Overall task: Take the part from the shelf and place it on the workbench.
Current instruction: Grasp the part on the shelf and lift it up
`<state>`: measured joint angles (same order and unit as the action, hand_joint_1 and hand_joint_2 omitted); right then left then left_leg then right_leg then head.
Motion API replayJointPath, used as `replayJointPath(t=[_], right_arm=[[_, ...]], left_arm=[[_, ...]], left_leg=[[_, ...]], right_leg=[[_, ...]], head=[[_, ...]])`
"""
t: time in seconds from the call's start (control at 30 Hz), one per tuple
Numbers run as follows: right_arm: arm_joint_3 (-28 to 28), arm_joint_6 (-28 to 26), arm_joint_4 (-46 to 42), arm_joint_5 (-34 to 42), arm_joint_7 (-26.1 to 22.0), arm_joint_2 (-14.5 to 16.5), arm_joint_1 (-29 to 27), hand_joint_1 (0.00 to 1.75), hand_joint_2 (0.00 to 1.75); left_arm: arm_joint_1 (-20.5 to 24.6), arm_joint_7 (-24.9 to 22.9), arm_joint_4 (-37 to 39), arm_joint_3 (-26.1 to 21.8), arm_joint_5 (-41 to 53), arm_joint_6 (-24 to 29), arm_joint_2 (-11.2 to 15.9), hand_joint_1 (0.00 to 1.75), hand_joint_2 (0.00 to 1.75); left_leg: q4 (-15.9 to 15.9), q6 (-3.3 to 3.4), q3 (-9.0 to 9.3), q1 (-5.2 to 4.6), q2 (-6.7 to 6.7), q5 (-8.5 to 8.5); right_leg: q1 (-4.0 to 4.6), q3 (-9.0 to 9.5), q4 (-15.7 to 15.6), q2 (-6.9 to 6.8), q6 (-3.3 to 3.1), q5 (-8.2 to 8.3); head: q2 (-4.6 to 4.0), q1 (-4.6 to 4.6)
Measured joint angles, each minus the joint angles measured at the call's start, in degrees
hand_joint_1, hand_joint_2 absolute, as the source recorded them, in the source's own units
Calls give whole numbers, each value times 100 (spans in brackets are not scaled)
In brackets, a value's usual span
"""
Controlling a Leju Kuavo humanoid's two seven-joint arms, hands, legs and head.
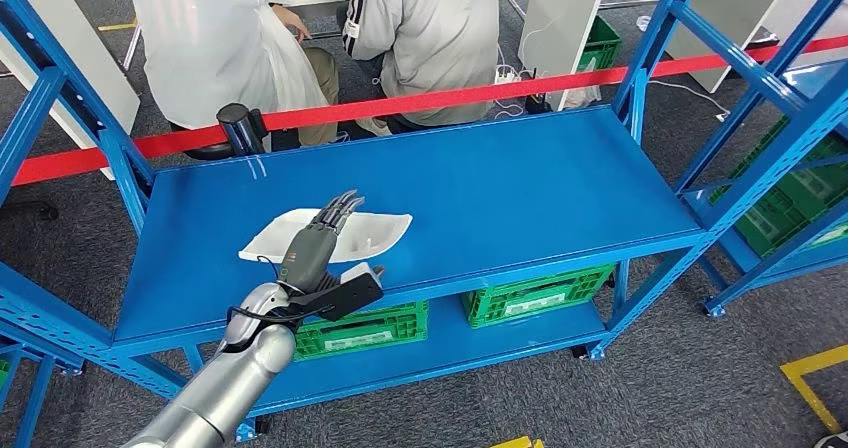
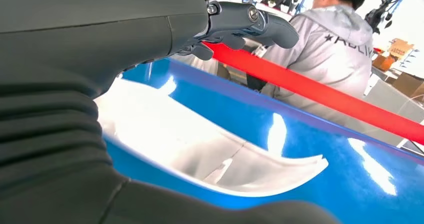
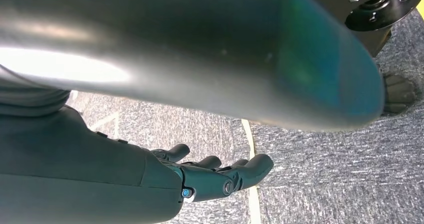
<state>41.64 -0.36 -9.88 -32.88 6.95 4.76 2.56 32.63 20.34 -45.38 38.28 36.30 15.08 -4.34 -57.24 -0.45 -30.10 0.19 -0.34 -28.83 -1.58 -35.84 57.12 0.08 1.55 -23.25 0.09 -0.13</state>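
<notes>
Part: white curved plastic part (image 1: 372, 234) lies flat on top level of blue shelf (image 1: 500, 183), near front-left edge.
L hand: left hand (image 1: 318, 238) reaches in from below, stretched over the part, fingers (image 1: 340, 208) straight and spread; can't tell if touching it. Holds nothing, hand is open. In L wrist view the part (image 2: 200, 149) sits just under the hand, thumb (image 2: 260, 24) below it.
R hand: right hand (image 3: 200, 176) hangs by robot's side over grey carpet floor (image 3: 325, 174), fingers slightly curled, apart, nothing in them.
Lower level: two green crates (image 1: 365, 328) under the top level.
Behind shelf: red barrier tape (image 1: 450, 96) runs across; two seated people (image 1: 430, 38), backs to robot.
</notes>
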Motion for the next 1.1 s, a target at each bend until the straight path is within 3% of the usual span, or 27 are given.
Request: replayJointPath(t=[0.63, 1.1], right_arm=[[13, 55, 0, -132, 0, -2, 14, 0, 0], [13, 86, 0, -209, 4, -1, 23, 0, 0]], left_arm=[[693, -301, 1144, 213, 715, 647, -362, 0, 175], [893, -544, 1906, 368, 1060, 754, -381, 0, 175]], left_leg=[[0, 0, -4, 0, -1, 1], [0, -3, 0, 0, -1, 3]], right_leg=[[0, 0, 2, 0, 0, 0], [0, 0, 6, 0, 0, 0]], head=[[0, 0], [0, 0]])
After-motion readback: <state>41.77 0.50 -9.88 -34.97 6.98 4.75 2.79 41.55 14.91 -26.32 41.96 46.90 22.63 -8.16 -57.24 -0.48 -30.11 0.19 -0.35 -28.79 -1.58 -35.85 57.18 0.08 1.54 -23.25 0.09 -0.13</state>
